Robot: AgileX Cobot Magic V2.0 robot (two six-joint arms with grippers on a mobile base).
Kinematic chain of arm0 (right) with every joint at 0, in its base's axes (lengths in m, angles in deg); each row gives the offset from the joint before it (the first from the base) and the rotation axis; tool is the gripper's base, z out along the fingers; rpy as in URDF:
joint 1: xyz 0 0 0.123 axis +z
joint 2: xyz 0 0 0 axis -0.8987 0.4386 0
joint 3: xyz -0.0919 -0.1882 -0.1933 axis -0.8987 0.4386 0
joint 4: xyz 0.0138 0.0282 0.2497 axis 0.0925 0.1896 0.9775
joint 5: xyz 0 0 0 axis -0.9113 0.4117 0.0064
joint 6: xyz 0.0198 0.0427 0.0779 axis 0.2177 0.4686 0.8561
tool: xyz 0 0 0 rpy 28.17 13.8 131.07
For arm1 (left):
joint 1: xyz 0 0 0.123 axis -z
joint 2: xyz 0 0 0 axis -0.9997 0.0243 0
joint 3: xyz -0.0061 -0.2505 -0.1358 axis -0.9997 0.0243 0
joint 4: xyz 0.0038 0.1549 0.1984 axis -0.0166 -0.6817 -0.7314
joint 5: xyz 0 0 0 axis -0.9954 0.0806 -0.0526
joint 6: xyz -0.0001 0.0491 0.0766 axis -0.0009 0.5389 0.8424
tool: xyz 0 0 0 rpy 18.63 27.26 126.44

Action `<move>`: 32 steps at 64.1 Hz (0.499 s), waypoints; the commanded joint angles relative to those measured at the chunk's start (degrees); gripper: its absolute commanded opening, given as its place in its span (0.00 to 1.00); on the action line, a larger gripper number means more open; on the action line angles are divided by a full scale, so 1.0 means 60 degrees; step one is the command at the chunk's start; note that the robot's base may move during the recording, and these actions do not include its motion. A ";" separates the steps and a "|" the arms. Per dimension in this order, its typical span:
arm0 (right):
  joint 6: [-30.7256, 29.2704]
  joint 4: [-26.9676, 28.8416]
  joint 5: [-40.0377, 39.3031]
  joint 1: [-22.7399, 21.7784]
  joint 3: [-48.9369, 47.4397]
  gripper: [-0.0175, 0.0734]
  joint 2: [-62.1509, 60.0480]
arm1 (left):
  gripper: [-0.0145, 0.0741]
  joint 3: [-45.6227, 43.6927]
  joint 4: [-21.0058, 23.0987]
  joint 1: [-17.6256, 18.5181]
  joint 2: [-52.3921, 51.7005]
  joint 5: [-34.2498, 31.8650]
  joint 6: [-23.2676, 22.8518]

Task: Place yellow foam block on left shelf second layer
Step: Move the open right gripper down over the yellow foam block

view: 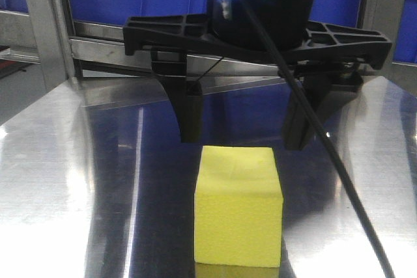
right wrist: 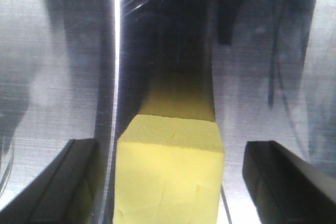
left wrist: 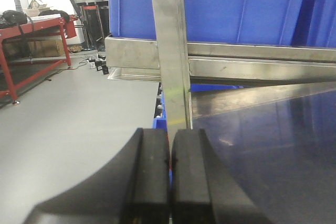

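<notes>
A broad, reflective brushed-metal shelf surface (view: 71,187) carries the scene. In the left wrist view a large blue plastic bin (left wrist: 236,9) sits above a steel rail, with a vertical steel shelf post (left wrist: 170,51) in front of it. The black right gripper (view: 246,128) hangs low over the surface, fingers spread wide. The left gripper (left wrist: 169,177) has its black fingers pressed together on nothing. The bright yellow foam block (view: 238,208) stands on the metal surface between the right gripper's spread fingers, neither finger visibly pressing it.

Bright yellow foam cube (view: 238,209): one
Black plastic claws: two, left claw (left wrist: 169,136) and right claw (view: 245,140)
Blue plastic bins (left wrist: 220,9): two
</notes>
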 commanded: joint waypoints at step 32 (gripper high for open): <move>0.0245 -0.0236 0.0117 0.0192 -0.0297 0.89 -0.0196 | 0.30 0.0252 0.0048 0.0059 -0.0194 -0.0788 -0.0037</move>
